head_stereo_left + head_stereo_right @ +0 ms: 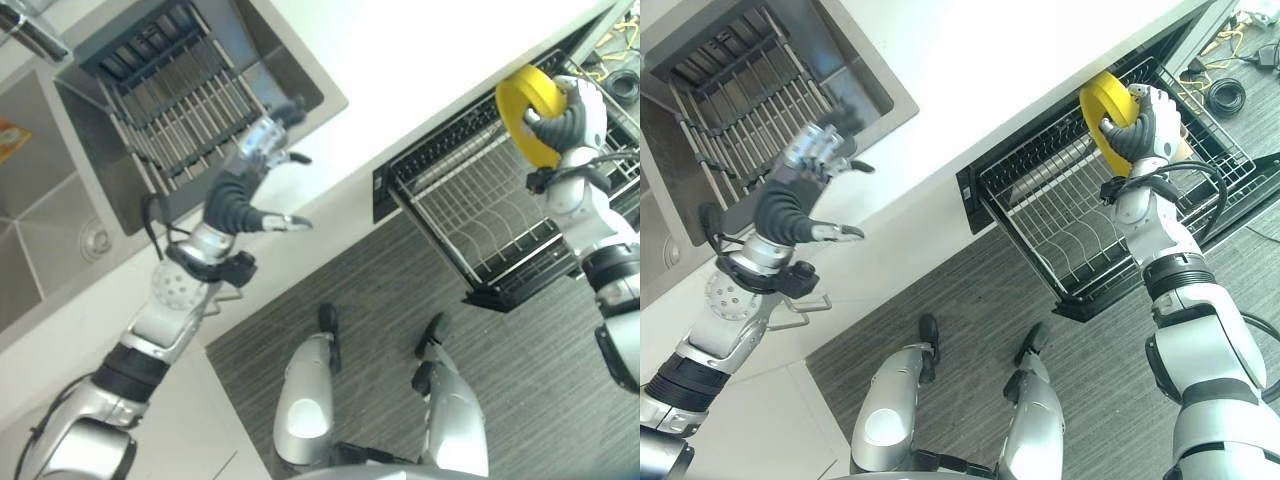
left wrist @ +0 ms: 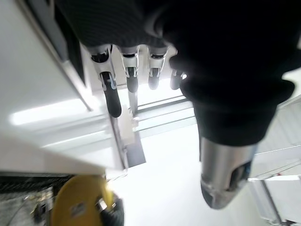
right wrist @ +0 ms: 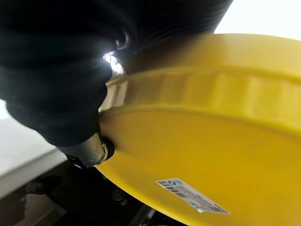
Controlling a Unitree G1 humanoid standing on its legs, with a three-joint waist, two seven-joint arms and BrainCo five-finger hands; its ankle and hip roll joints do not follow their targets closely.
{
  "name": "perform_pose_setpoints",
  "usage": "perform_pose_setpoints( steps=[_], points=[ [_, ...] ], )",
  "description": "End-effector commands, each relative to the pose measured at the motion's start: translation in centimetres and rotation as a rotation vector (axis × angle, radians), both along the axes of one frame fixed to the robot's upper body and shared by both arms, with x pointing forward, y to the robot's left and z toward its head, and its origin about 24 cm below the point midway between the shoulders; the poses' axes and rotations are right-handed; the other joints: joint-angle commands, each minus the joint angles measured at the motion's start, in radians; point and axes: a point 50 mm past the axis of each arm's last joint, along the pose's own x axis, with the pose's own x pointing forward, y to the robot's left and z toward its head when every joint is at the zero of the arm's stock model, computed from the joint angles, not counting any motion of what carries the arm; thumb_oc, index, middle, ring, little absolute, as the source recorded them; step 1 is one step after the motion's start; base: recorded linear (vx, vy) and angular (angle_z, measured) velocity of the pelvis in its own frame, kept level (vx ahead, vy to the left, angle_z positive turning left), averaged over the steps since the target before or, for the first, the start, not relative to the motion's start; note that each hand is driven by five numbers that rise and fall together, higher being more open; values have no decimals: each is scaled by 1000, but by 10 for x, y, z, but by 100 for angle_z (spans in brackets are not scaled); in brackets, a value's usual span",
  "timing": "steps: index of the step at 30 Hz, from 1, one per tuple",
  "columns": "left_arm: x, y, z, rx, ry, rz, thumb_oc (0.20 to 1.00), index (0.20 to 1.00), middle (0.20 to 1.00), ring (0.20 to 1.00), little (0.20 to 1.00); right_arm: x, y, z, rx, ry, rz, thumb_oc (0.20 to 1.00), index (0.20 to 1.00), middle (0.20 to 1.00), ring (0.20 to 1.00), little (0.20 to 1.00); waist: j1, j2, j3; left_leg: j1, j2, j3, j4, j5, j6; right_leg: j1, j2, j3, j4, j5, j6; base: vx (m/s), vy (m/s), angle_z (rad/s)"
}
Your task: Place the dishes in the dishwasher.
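Where counter (image 1: 420, 60) ends, grey floor (image 1: 330, 270).

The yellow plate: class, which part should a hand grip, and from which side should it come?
Grip the rim. The yellow plate stands on edge above the dishwasher rack, so its thin edge suits a pinch from the side, as the right hand shows. The left hand hangs open over the counter.

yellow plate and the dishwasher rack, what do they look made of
The yellow plate, held in the right hand, looks like plastic: even, opaque colour, a smooth, slightly glossy surface, a moulded ridged rim and a sticker on its underside. Glazed ceramic can't be ruled out. The rack looks like metal wire, pale and probably coated: thin straight rods crossing in a grid, set in a dark frame.
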Motion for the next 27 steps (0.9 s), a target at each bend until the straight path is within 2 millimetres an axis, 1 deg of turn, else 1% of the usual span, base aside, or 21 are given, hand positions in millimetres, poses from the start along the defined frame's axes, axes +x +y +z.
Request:
perform_pose_setpoints(
  steps=[1, 5, 9, 12, 15, 18, 22, 25, 27],
  points=[
    [-18, 2, 25, -99, -164, -51, 1000, 1000, 1000, 1000, 1000, -7, -1, 42, -54, -204, -53, 200, 200, 200, 200, 200, 25, -7, -27, -87, 30, -106, 103, -79, -34, 39, -112, -52, 116, -171, 133, -19, -29, -7],
    [-16, -1, 20, -89, -151, -47, 1000, 1000, 1000, 1000, 1000, -4, 3, 31, -155, -151, -61, 200, 200, 200, 200, 200, 31, -13, -27, -91, 33, -109, 104, -78, -35, 37, -112, -57, 119, -171, 132, -7, -8, -3],
    [-15, -1, 20, -71, -149, -47, 1000, 1000, 1000, 1000, 1000, -1, 3, 23, -200, -103, -65, 200, 200, 200, 200, 200, 37, -19, -27, -94, 36, -112, 110, -78, -38, 39, -112, -60, 118, -169, 131, 7, -19, 0],
    [-14, -2, 19, -63, -152, -47, 1000, 1000, 1000, 1000, 1000, 2, 8, 13, -307, -61, -53, 200, 200, 200, 200, 200, 43, -20, -27, -107, 39, -119, 116, -77, -41, 30, -115, -65, 118, -165, 132, 5, -20, 12],
    [-12, -4, 20, -59, -164, -47, 1000, 1000, 1000, 1000, 1000, 4, 12, 6, -342, -38, -48, 200, 200, 200, 200, 200, 45, -19, -27, -125, 38, -125, 118, -75, -41, 11, -120, -65, 123, -162, 135, -17, 3, 10],
    [-11, -7, 22, -62, -173, -46, 1000, 1000, 1000, 1000, 1000, 7, 18, 0, -401, -18, -44, 200, 200, 200, 200, 200, 48, -12, -27, -141, 32, -129, 116, -71, -40, -12, -128, -65, 133, -161, 136, -20, 41, 4],
    [-10, -10, 20, -69, -173, -42, 1000, 1000, 1000, 1000, 1000, 9, 22, -9, -434, 5, -50, 200, 200, 200, 200, 200, 46, -3, -27, -153, 26, -132, 112, -68, -39, -34, -137, -64, 140, -159, 138, -9, 54, -2],
    [-9, -11, 20, -73, -177, -41, 1000, 1000, 1000, 1000, 1000, 9, 20, -13, -436, 8, -65, 200, 200, 200, 200, 200, 47, 4, -27, -164, 22, -134, 109, -66, -38, -55, -145, -62, 150, -158, 140, -6, 40, 2],
    [-10, -12, 20, -75, -181, -40, 1000, 1000, 1000, 1000, 1000, 7, 19, -11, -445, -21, -83, 200, 200, 200, 200, 200, 46, 7, -27, -172, 19, -136, 108, -65, -38, -69, -150, -60, 155, -156, 140, 0, 0, 0]
  ],
)
